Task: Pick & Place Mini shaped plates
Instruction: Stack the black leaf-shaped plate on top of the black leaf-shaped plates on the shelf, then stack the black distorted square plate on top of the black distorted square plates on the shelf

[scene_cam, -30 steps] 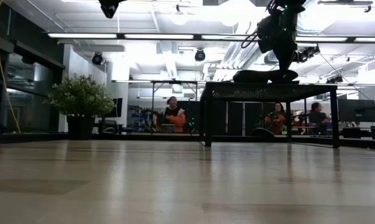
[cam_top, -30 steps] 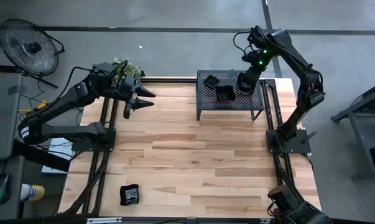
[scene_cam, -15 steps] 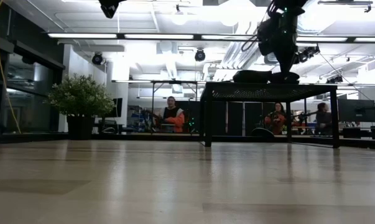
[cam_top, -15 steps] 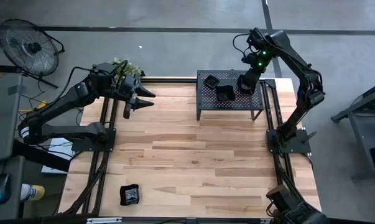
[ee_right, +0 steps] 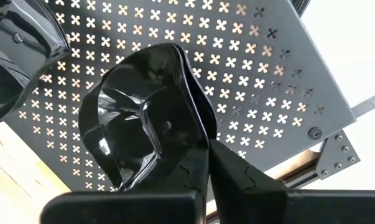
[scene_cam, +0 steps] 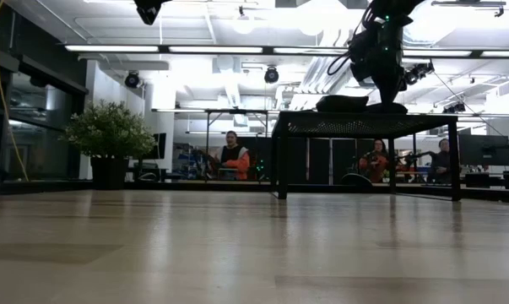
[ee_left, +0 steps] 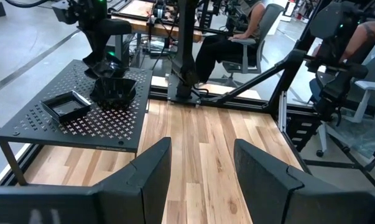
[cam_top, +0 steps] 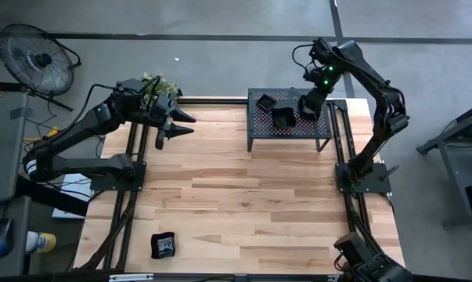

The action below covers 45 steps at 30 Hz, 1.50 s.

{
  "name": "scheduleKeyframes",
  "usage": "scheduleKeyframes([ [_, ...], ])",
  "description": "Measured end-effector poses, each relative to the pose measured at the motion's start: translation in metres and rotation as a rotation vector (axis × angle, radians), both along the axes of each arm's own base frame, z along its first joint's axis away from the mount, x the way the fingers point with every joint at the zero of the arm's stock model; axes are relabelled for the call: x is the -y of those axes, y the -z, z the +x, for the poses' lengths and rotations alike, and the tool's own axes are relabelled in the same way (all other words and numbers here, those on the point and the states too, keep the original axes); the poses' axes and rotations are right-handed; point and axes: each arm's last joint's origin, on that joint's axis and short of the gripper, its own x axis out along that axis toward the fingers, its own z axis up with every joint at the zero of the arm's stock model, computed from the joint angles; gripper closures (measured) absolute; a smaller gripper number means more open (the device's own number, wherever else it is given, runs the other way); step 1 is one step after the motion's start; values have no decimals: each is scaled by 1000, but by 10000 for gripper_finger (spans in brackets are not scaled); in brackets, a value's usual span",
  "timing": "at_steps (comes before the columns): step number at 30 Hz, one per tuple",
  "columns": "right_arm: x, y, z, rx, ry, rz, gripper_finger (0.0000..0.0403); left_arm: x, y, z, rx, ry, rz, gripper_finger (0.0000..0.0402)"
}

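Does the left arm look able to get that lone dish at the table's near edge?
Probably yes: the left end effector is open and empty, and only bare table lies between it and the dish.

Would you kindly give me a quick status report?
Right gripper shut on wavy plate over rack. Left gripper open, waiting. Nothing in the way.

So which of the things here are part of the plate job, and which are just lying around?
Part of the job:
- wavy-rimmed glossy black mini plate, pinched by the right hand
- square black mini plate on the rack
- stacked black mini plates on the rack
- small black dish on the table's near edge

Just there:
- black perforated metal rack
- potted green plant
- floor fan
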Motion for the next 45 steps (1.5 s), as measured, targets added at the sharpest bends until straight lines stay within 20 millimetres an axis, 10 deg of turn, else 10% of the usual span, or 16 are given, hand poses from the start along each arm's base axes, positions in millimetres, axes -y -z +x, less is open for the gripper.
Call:
scheduleKeyframes([
  [25,-13,-21,-9,21,30,-99,230,0,0,0,-1,-5,-7,229],
  [45,-105,-95,-45,225,14,-379,236,6,14,-10,-172,-76,-190,229],
])
